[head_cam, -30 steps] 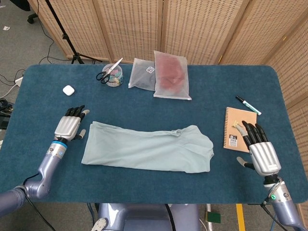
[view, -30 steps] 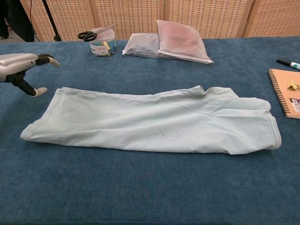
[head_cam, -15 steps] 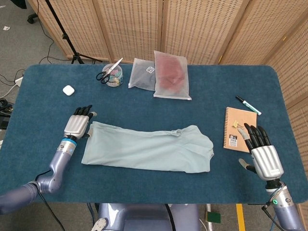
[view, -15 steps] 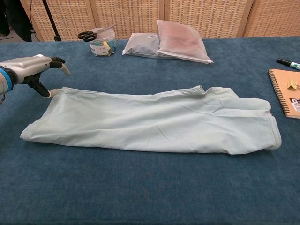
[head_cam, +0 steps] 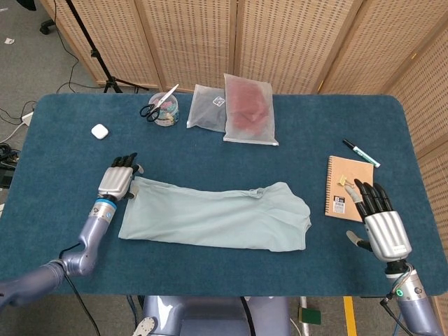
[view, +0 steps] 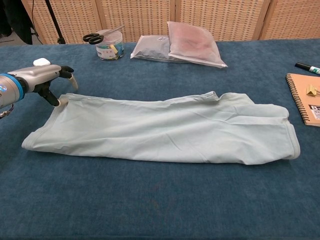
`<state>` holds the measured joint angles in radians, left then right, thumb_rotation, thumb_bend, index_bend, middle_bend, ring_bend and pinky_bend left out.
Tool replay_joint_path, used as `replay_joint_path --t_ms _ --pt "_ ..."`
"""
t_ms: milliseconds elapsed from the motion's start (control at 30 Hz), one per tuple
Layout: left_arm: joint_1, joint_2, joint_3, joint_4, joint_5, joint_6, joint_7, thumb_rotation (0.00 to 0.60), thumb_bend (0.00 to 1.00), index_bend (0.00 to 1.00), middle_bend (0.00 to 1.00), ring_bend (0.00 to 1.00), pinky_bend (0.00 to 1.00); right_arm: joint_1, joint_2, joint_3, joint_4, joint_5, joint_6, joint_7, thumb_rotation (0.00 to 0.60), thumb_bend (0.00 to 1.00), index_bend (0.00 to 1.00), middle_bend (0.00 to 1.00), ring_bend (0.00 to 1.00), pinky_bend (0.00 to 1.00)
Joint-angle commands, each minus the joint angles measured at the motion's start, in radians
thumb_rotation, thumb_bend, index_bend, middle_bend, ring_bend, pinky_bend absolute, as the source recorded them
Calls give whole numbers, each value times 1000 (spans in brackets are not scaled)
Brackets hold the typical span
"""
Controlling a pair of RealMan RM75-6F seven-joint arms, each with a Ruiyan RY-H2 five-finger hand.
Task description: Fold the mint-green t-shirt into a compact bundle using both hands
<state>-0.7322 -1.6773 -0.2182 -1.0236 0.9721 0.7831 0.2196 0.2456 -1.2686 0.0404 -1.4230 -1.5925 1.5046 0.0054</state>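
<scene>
The mint-green t-shirt (head_cam: 217, 217) (view: 165, 130) lies flat on the blue table as a long folded strip running left to right. My left hand (head_cam: 117, 182) (view: 47, 80) hovers at the shirt's far left corner, fingers apart, its thumb close to the cloth edge; it holds nothing. My right hand (head_cam: 378, 220) stands well right of the shirt near the table's front right, fingers spread and holding nothing. It does not show in the chest view.
An orange spiral notebook (head_cam: 348, 187) and a marker (head_cam: 360, 152) lie at the right. Two plastic bags (head_cam: 241, 108), a tub with scissors (head_cam: 162, 108) and a small white case (head_cam: 99, 130) sit along the back. A wicker screen stands behind the table.
My left hand has moved right and forward to the shirt's left corner. My right hand has stayed in place. The shirt has not moved.
</scene>
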Motion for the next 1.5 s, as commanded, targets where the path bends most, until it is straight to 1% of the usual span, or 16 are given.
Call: replay_joint_path --t_ms 33,333,400,467,567,733,900,967,1167,1233,1367,1500 --pt "-4 -17 -3 20 -3 -4 -8 600 422 361 0 0 0 -1 0 2 0 -2 -2 1 600 103 0 0 0 0" --pt "-8 -40 -6 50 -14 -12 -10 600 426 421 0 0 0 -4 -1 10 0 1 -8 7 600 103 0 0 0 0" --pt "-4 -46 -8 51 -15 -6 -16 600 426 471 0 0 0 -4 -1 10 0 0 -11 8 600 103 0 0 0 0" --pt "-2 -53 -10 56 -16 2 -18 600 426 543 0 0 0 -5 -1 11 0 -1 -12 8 600 103 0 0 0 0" --pt "2 -65 -16 63 -15 19 -23 600 427 611 0 0 0 -5 -1 12 -2 -2 -14 9 600 105 0 0 0 0" --pt "7 -82 -19 76 -6 42 -27 600 430 658 0 0 0 -7 0 12 -6 -3 -18 11 600 105 0 0 0 0" --pt "4 -89 -23 83 -9 45 -13 600 463 687 0 0 0 -8 2 13 -8 -4 -21 14 600 105 0 0 0 0" --pt "4 -89 -25 83 -11 44 -8 600 477 715 0 0 0 -8 2 14 -8 -4 -22 13 600 105 0 0 0 0" --pt "2 -73 -35 98 -33 37 20 600 535 813 0 0 0 -10 4 15 -10 -5 -22 16 600 105 0 0 0 0" --pt "2 -63 -38 100 -41 33 32 600 541 830 0 0 0 -10 4 16 -10 -6 -23 15 600 105 0 0 0 0" --pt "7 -17 -40 116 -66 13 63 600 543 840 0 0 0 -11 4 15 -13 -7 -27 14 600 105 0 0 0 0" --pt "11 38 -33 153 -103 -40 96 600 544 841 0 0 0 -12 5 14 -16 -8 -28 12 600 105 0 0 0 0"
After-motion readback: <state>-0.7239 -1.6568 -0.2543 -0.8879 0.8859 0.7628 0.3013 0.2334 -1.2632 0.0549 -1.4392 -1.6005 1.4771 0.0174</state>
